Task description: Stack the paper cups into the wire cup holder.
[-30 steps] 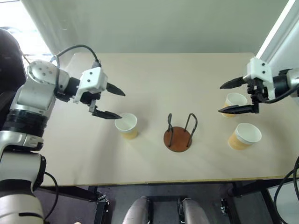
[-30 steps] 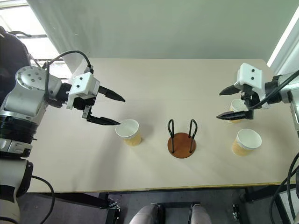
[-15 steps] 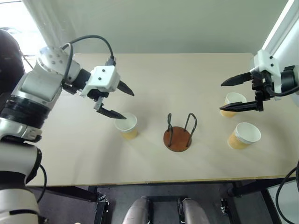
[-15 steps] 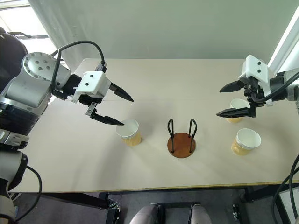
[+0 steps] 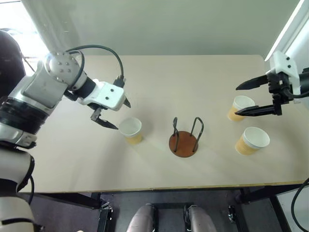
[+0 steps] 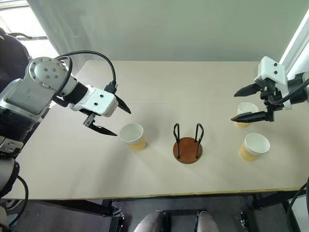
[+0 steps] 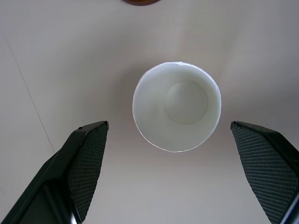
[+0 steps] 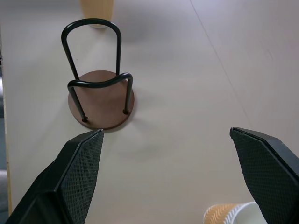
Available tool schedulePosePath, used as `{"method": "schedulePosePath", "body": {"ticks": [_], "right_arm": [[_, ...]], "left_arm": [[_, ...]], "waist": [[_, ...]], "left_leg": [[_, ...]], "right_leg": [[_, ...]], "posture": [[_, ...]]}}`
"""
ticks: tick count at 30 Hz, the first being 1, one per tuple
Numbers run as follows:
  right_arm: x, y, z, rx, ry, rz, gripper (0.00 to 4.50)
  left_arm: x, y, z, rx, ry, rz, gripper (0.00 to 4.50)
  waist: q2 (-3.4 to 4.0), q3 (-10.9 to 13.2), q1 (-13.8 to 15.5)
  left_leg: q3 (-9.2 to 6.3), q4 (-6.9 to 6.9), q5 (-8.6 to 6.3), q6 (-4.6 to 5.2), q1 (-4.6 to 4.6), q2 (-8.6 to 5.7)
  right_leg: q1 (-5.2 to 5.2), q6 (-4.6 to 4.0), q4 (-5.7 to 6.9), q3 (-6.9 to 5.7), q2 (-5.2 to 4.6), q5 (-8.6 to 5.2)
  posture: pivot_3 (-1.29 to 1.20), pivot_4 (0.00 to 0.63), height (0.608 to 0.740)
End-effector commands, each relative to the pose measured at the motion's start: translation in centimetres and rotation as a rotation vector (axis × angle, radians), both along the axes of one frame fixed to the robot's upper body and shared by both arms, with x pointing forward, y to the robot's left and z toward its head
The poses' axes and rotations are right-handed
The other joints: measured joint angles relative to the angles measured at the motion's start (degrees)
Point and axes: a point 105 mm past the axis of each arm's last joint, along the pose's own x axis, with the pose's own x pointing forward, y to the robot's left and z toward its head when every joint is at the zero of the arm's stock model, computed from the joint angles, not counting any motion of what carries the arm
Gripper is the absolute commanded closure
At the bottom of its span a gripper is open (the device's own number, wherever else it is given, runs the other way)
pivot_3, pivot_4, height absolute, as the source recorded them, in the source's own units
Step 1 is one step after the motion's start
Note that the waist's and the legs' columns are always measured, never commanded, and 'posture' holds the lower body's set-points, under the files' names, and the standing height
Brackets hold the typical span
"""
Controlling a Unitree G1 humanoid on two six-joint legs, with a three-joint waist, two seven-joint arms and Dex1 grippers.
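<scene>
A pale table [image 5: 159, 77] carries the holder [image 5: 184, 138] near its middle, empty, with one cup [image 5: 131, 130] upright to its left and two more cups [image 5: 240, 107] [image 5: 252, 140] upright to its right, all apart from it. The left gripper [image 5: 112, 113] hangs spread wide just beside the left cup, not touching. The right gripper [image 5: 260, 97] hangs spread above the far right cup, holding nothing.
</scene>
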Motion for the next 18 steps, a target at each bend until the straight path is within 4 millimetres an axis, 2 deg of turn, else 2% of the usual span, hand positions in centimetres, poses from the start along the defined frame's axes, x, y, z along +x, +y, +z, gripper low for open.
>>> {"method": "schedulePosePath", "body": {"ticks": [1, 9, 18], "right_arm": [[-0.3, -0.1, 1.4, -0.019, -0.043, 0.005, 0.05], [-0.1, -0.3, 1.3, -0.027, -0.034, -0.001, 0.05], [-0.1, -0.2, 1.2, -0.025, -0.034, -0.001, 0.05]], "left_arm": [[-0.4, 0.6, 0.5, 0.033, -0.012, -0.001, 0.00], [-1.6, 0.6, -1.0, 0.050, 0.038, -0.009, 0.00], [-1.3, 1.0, -2.1, 0.078, 0.057, 0.012, 0.00]], "waist": [[0.00, 0.00, -0.03], [0.00, 0.00, -0.07], [0.01, 0.00, -0.10]], "left_leg": [[0.00, 0.00, 0.00, 0.00, 0.01, 0.00], [0.00, 0.03, 0.00, 0.00, 0.02, 0.00], [0.00, 0.14, 0.02, -0.04, 0.10, 0.00]], "right_leg": [[0.00, -0.01, 0.01, 0.00, 0.00, 0.00], [-0.01, -0.03, 0.09, 0.00, 0.00, -0.02], [-0.01, -0.13, 0.40, 0.00, -0.01, -0.07]], "posture": [[0.00, 0.150, 0.740], [0.00, 0.150, 0.740], [0.00, 0.150, 0.740]]}}
